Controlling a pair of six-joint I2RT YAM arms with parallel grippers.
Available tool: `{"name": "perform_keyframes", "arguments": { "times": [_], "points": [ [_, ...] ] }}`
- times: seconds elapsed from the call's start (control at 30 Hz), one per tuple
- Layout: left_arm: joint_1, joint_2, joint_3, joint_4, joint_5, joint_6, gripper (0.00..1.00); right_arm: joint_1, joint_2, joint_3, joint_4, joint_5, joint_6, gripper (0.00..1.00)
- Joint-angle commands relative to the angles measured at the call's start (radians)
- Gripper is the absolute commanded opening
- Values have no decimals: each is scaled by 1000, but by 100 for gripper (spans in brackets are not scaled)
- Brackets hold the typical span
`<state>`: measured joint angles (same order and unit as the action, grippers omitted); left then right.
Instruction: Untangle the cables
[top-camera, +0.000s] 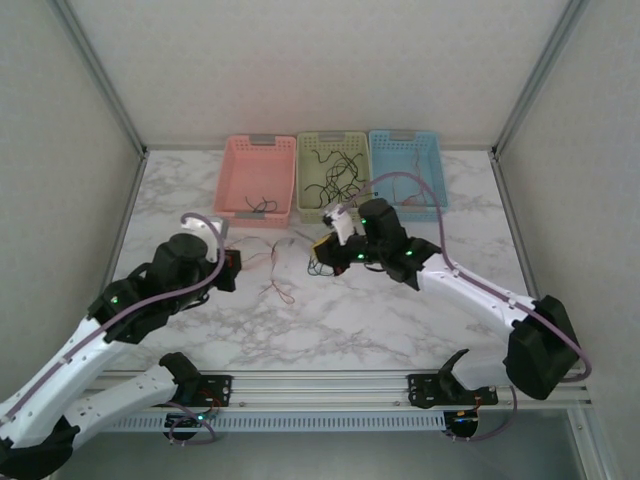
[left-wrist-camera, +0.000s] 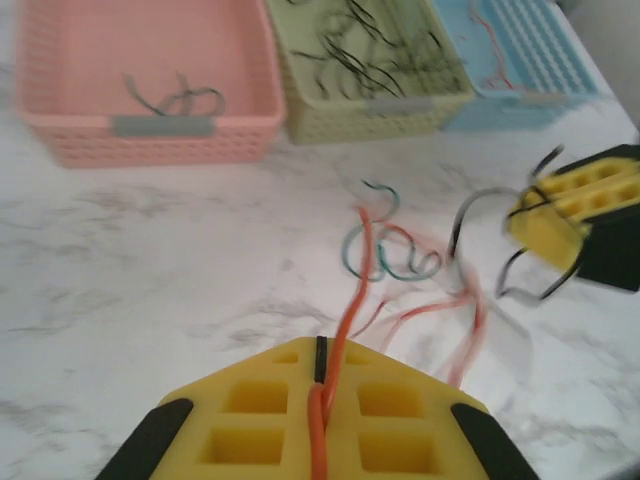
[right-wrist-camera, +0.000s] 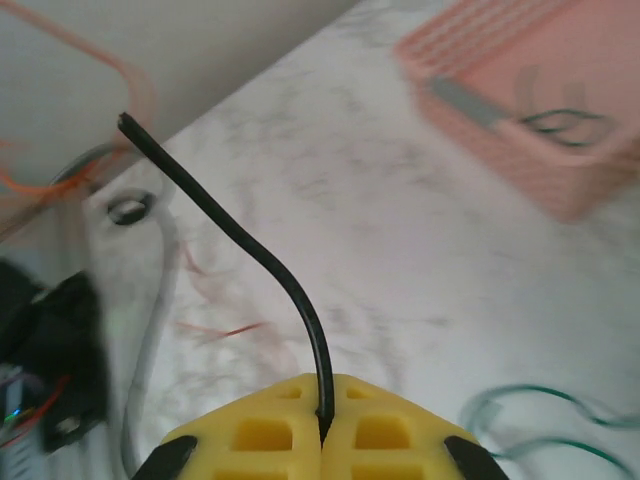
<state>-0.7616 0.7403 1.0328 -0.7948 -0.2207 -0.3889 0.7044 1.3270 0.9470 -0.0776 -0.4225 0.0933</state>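
The left hand (left-wrist-camera: 320, 352) is clamped shut on an orange wire (left-wrist-camera: 352, 270); the right hand (right-wrist-camera: 322, 392) pinches a black wire (right-wrist-camera: 230, 235). More cables (left-wrist-camera: 395, 255) lie tangled on the surface (left-wrist-camera: 150, 260) just ahead of the left hand.

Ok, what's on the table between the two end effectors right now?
Loose cables, orange, teal and pinkish strands, lie on the marble table between the left end effector and the right end effector, clearest in the left wrist view.

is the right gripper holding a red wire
No, the right gripper is shut on a black wire that sticks up out of its closed jaws.
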Motion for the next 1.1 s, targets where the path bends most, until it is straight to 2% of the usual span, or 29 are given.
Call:
{"name": "perform_keyframes", "arguments": {
  "times": [0.0,0.1,0.17,0.27,0.37,0.5,0.6,0.83,0.87,0.9,0.97,1.0,1.07],
  "points": [
    [9,-84,60,-111,-210,-25,0,-112,-51,-52,-56,188,34,0],
    [9,-129,66,-158,-279,-31,0,-235,-84,-60,-76,264,111,0],
    [8,-147,69,-186,-316,-37,0,-311,-108,-51,-56,264,160,0],
    [9,-163,64,-206,-330,-42,0,-334,-106,16,-35,260,167,0],
    [10,-163,56,-212,-325,-53,0,-338,-40,145,-94,315,144,0],
    [9,-149,33,-171,-237,-51,0,-337,115,318,-104,320,163,0],
    [8,-134,21,-135,-175,-46,0,-338,285,492,-169,394,179,0],
    [8,-67,55,-107,-107,-32,0,-335,645,861,-288,474,209,0],
    [9,-59,63,-101,-102,-30,0,-333,698,922,-319,481,204,2],
    [8,-50,71,-96,-96,-27,0,-332,750,984,-355,485,201,11],
    [8,-33,86,-85,-85,-20,0,-326,846,1085,-417,482,187,35],
    [8,-26,94,-79,-74,-18,0,-321,884,1139,-451,487,183,43],
    [10,-12,105,-64,-52,-13,0,-308,921,1202,-484,485,154,53]
  ]
}}
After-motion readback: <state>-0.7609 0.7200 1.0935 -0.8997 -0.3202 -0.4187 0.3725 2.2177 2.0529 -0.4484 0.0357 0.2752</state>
